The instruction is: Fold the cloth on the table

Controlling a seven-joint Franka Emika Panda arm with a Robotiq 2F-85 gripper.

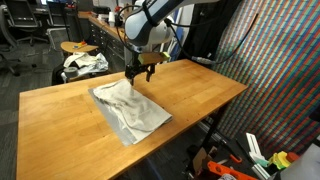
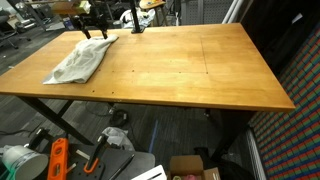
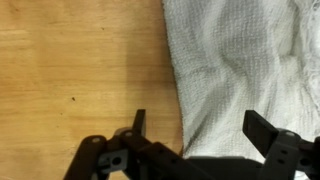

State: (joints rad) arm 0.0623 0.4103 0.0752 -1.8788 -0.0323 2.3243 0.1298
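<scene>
The cloth lies wrinkled on the table, a pale grey-white sheet reaching toward one long edge. In both exterior views my gripper hovers over the cloth's far end. The wrist view shows the cloth filling the right side, its straight edge running down onto bare wood. My gripper stands open, one finger over the wood and the other over the cloth, with nothing held between them.
A round wooden stool with a white-and-dark fabric bundle stands beyond the table. Office chairs and desks fill the background. Tools and boxes lie beside the table. A patterned wall borders one side.
</scene>
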